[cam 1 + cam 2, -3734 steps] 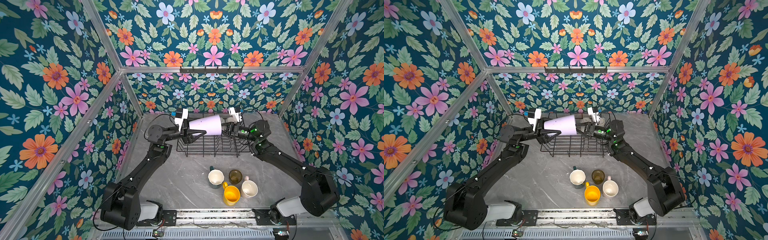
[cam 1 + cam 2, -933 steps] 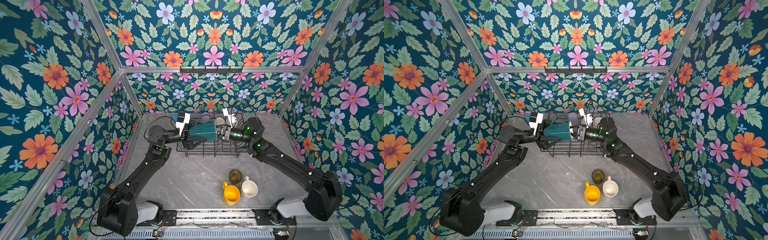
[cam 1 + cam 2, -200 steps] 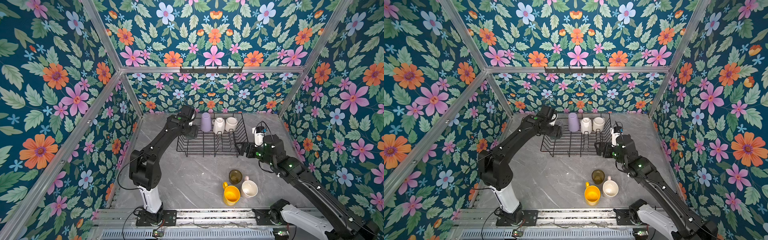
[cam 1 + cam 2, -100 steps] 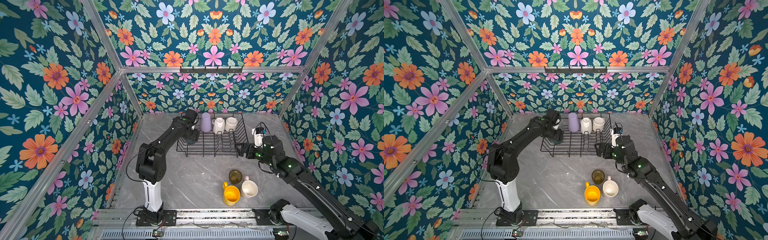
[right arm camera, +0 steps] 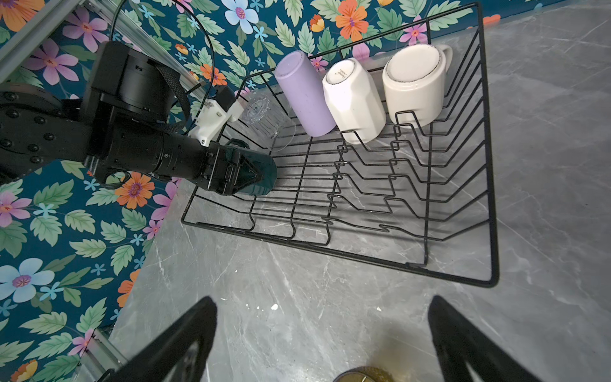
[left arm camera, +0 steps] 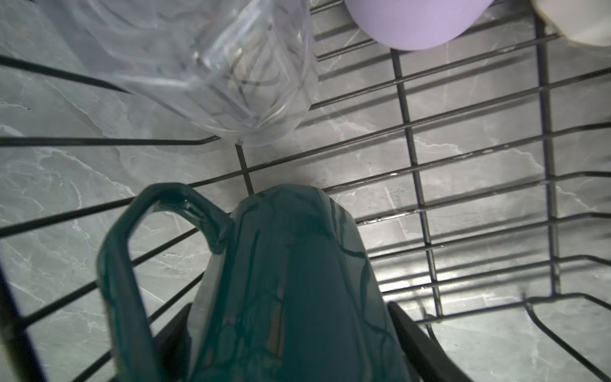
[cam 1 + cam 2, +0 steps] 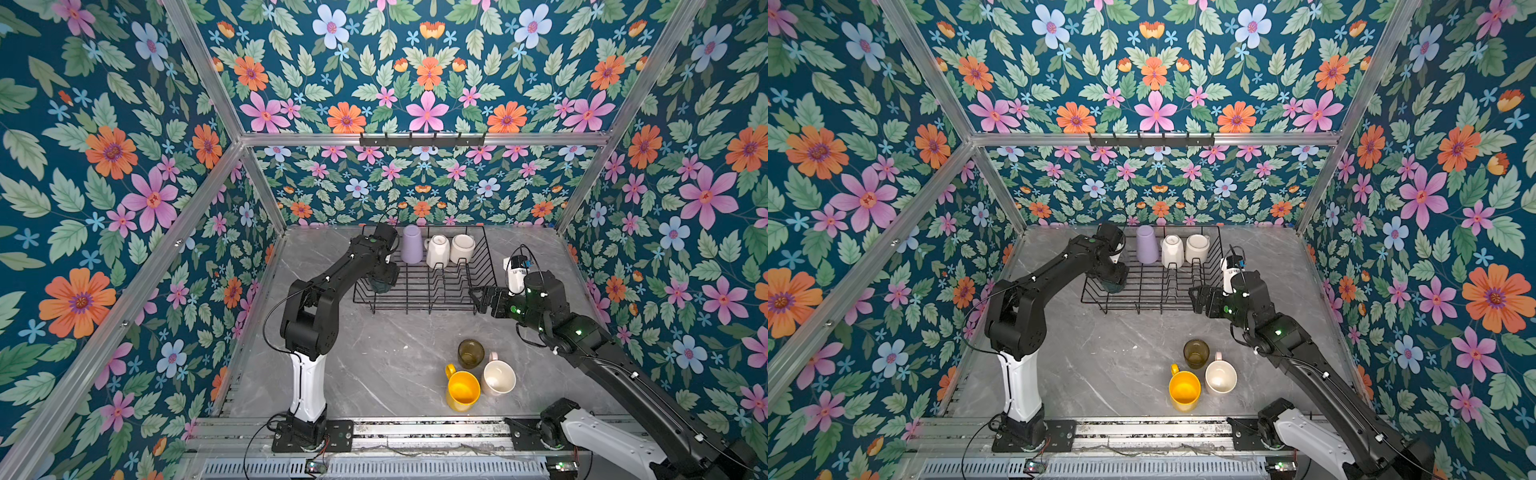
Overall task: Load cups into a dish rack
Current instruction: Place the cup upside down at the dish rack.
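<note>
The dark green mug [image 5: 261, 180] sits low in the near left corner of the dish rack [image 7: 419, 291]. The left gripper [image 5: 254, 177] is clamped on it, a black finger pressed to each side of its body. Whether the mug rests on the wires I cannot tell. Along the rack's back edge a clear glass [image 5: 264, 115], a lilac tumbler [image 7: 411, 245], a faceted white mug [image 7: 437, 251] and a round white mug [image 7: 462, 248] stand bottoms up, side by side. Outside the rack's near right corner the right gripper [image 5: 324, 330] hovers over the grey marble table [image 7: 374, 365], spread wide and empty. Nearer me, an olive-brown glass [image 7: 471, 353], a yellow mug [image 7: 461, 388] and a pale pink mug [image 7: 498, 376] stand upright in a tight cluster.
</note>
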`<state>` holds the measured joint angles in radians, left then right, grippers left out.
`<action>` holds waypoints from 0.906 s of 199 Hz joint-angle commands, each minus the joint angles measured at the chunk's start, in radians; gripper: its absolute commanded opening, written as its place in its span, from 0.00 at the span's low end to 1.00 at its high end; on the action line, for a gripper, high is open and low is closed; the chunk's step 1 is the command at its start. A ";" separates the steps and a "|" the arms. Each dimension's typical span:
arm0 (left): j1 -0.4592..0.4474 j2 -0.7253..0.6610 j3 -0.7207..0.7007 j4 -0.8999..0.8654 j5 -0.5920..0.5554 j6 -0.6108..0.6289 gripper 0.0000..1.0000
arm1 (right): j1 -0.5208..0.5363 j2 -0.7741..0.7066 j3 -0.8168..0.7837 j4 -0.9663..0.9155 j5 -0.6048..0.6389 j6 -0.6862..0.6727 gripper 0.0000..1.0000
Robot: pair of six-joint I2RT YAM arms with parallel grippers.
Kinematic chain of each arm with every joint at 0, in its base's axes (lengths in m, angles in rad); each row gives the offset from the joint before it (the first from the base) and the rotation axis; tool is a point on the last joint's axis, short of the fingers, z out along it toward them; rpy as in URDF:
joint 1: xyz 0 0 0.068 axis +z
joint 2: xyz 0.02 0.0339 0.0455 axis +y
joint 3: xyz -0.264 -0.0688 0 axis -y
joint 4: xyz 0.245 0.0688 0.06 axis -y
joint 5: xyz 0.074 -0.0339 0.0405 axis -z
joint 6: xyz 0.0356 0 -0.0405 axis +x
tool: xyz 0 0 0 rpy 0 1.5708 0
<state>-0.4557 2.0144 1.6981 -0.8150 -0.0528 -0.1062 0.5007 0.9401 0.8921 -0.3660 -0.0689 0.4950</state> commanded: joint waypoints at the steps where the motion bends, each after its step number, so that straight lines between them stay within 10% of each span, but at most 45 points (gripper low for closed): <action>1: 0.000 0.010 0.009 0.021 -0.016 0.003 0.07 | 0.001 0.003 0.002 0.021 0.003 0.001 0.99; 102: 0.002 0.038 0.015 0.011 -0.041 0.008 0.79 | 0.000 0.009 -0.002 0.026 0.000 0.005 0.99; 180: 0.002 0.020 -0.003 0.023 -0.044 0.017 0.99 | 0.000 0.011 -0.007 0.030 -0.005 0.011 0.99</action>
<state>-0.4549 2.0426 1.6981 -0.8021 -0.0784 -0.0998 0.5007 0.9501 0.8833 -0.3614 -0.0727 0.5018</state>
